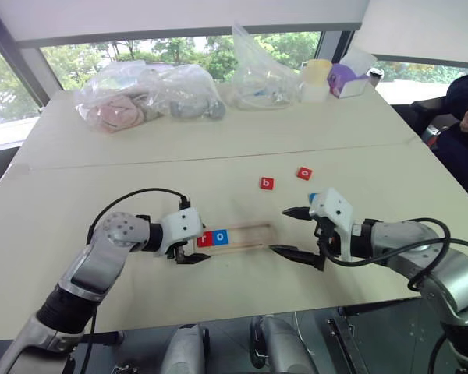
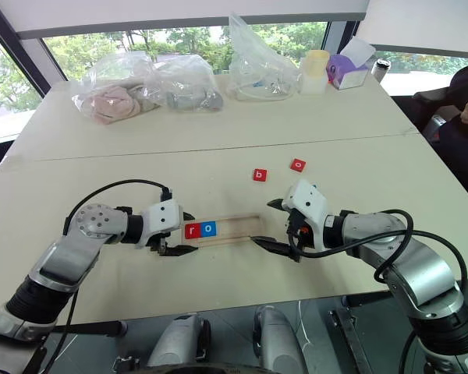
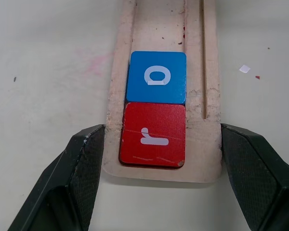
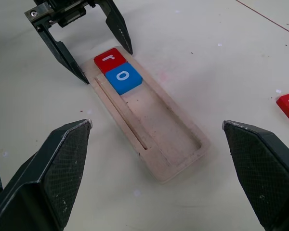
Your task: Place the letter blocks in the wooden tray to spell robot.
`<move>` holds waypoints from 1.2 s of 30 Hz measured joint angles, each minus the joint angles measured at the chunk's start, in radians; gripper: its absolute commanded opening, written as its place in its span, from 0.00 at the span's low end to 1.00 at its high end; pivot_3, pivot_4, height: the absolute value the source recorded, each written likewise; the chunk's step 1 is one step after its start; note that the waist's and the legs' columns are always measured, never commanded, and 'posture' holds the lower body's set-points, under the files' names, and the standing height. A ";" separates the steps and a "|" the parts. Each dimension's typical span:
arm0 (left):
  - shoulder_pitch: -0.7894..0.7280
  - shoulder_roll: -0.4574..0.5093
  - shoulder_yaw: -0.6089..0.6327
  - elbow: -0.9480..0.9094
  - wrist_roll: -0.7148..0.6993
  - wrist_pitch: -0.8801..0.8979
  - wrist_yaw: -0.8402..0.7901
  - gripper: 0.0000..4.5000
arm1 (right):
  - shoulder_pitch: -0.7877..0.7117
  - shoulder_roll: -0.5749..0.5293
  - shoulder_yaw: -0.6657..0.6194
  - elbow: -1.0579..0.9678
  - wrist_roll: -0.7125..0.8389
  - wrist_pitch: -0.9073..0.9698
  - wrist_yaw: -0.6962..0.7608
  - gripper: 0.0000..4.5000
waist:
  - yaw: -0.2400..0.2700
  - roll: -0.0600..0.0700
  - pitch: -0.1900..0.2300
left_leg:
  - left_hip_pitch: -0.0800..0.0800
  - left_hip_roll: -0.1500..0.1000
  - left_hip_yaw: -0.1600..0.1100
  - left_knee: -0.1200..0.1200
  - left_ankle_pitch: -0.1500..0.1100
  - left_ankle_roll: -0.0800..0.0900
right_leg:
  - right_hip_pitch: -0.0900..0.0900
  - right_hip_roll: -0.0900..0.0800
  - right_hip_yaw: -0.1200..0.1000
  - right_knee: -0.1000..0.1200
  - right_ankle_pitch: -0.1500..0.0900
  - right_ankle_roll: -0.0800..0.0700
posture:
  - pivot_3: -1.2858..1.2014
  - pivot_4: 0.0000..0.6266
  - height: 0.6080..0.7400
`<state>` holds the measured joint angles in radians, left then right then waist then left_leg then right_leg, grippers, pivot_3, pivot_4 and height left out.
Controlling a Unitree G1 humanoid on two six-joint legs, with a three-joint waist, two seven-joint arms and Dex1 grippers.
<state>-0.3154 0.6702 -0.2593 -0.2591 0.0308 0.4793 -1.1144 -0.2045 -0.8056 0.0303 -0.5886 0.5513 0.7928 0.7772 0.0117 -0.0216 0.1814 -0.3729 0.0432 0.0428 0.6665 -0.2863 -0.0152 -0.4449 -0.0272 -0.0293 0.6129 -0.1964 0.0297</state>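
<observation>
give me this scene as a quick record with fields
tray: long light-wood tray, left end between the opening fingers of left gripper
in tray: red r block, blue o block, touching, at that end
loose: red b block, red o block beyond tray; blue block behind right gripper, letter hidden
right gripper: open, empty

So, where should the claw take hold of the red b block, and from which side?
Pinch two opposite side edges from straight above: the red b block lies flat and thin on the table, with free space all around it.
</observation>
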 measured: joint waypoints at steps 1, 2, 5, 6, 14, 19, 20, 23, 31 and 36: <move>0.001 0.001 0.000 -0.001 -0.003 0.006 0.003 0.80 | 0.000 0.000 0.000 0.000 0.000 0.000 0.001 1.00 | 0.000 0.000 0.000 | 0.000 0.000 0.000 0.000 0.000 0.000 | 0.000 0.000 0.000 0.000 0.000 0.000 | 0.52 0.24 1.00; 0.002 0.002 0.001 -0.002 -0.009 0.010 0.006 0.92 | 0.000 0.000 0.000 0.000 0.000 0.000 0.001 1.00 | 0.000 0.000 0.000 | 0.000 0.000 0.000 0.000 0.000 0.000 | 0.000 0.000 0.000 0.000 0.000 0.000 | 0.52 0.24 1.00; 0.003 0.007 0.001 -0.006 -0.020 0.018 0.016 0.99 | 0.000 -0.001 0.000 0.000 -0.001 0.000 0.005 1.00 | -0.001 0.000 0.000 | 0.000 0.000 0.000 0.000 0.000 0.000 | 0.000 0.000 0.000 0.000 0.000 0.000 | 0.52 0.24 1.00; 0.005 0.007 0.001 -0.008 -0.022 0.019 0.017 0.99 | 0.000 -0.001 0.000 0.000 -0.001 0.000 0.006 1.00 | -0.001 0.000 0.000 | 0.000 0.000 0.000 0.000 0.000 0.000 | 0.000 0.000 0.000 0.000 0.000 0.000 | 0.52 0.24 1.00; 0.005 -0.002 0.007 0.003 -0.058 0.021 0.046 0.99 | -0.001 -0.006 0.000 0.000 -0.003 0.000 0.016 1.00 | 0.001 0.000 0.000 | 0.000 0.000 0.000 0.000 0.000 0.000 | 0.000 0.000 0.000 0.000 0.000 0.000 | 0.52 0.24 1.00; 0.005 -0.006 0.012 0.003 -0.110 0.037 0.047 0.99 | -0.011 -0.009 0.000 0.003 -0.011 0.000 0.026 1.00 | -0.001 -0.001 0.001 | -0.001 0.000 0.000 -0.001 0.000 0.000 | -0.002 0.000 0.000 0.000 0.000 0.000 | 0.52 0.24 1.00; 0.004 -0.006 0.019 0.003 -0.124 0.040 0.047 0.99 | -0.013 -0.012 0.000 0.003 -0.012 0.000 0.029 1.00 | -0.001 -0.001 0.002 | -0.001 0.000 0.000 -0.001 0.000 0.000 | -0.002 0.001 0.000 0.000 0.000 0.000 | 0.52 0.24 1.00; -0.016 -0.006 0.051 -0.006 -0.173 0.052 0.048 0.99 | -0.017 -0.018 0.000 0.010 -0.017 0.000 0.035 1.00 | -0.001 -0.002 0.002 | -0.001 0.001 0.000 -0.001 0.000 0.000 | -0.002 0.001 0.000 0.000 0.000 0.000 | 0.52 0.24 1.00; -0.067 0.028 0.261 -0.164 -0.413 0.204 0.050 0.99 | -0.127 0.081 0.010 0.114 -0.049 0.006 -0.049 1.00 | -0.018 -0.005 0.005 | -0.001 0.001 0.000 -0.001 0.000 0.000 | -0.002 0.002 0.000 0.000 0.000 0.000 | 0.52 0.24 1.00; -0.063 0.048 0.421 -0.237 -0.571 0.290 0.088 0.99 | -0.241 0.219 0.048 0.289 -0.154 0.016 -0.211 1.00 | -0.026 -0.005 0.005 | -0.001 0.001 -0.001 -0.001 0.000 0.000 | -0.002 0.002 0.000 0.001 0.000 0.000 | 0.52 0.24 1.00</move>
<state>-0.3780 0.7182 0.1615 -0.4956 -0.5403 0.7695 -1.0266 -0.4450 -0.5866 0.0780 -0.3000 0.3971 0.8084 0.5664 -0.0145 -0.0263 0.1861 -0.3740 0.0439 0.0420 0.6653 -0.2865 -0.0147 -0.4468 -0.0250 -0.0294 0.6137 -0.1961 0.0295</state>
